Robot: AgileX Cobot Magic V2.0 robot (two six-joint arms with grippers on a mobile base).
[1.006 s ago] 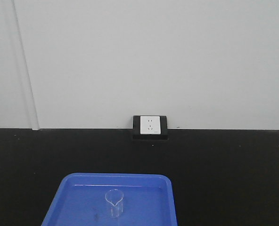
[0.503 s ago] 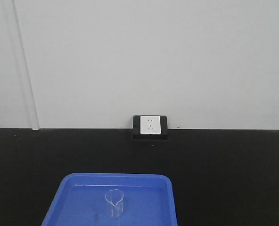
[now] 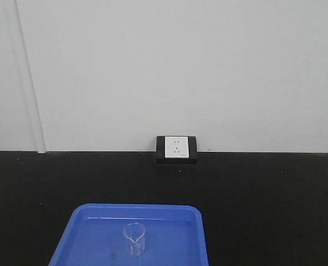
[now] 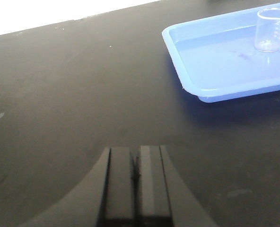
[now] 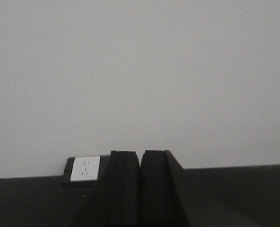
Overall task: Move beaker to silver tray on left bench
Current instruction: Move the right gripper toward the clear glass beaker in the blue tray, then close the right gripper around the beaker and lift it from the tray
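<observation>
The small clear beaker (image 3: 134, 238) stands upright and empty in a blue plastic tray (image 3: 86, 233) on the black worktop. It also shows in the left wrist view (image 4: 271, 29), at the far right. My left gripper (image 4: 136, 150) is shut and empty, low over bare black worktop, well to the left of the blue tray (image 4: 211, 61). My right gripper (image 5: 140, 153) is shut and empty, raised and facing the white wall. The silver tray and the left bench with its sink are out of view.
A white wall socket in a black frame (image 3: 177, 147) sits where the wall meets the worktop (image 3: 275, 210); it also shows in the right wrist view (image 5: 85, 169). A vertical wall seam (image 3: 31, 83) runs down at the left.
</observation>
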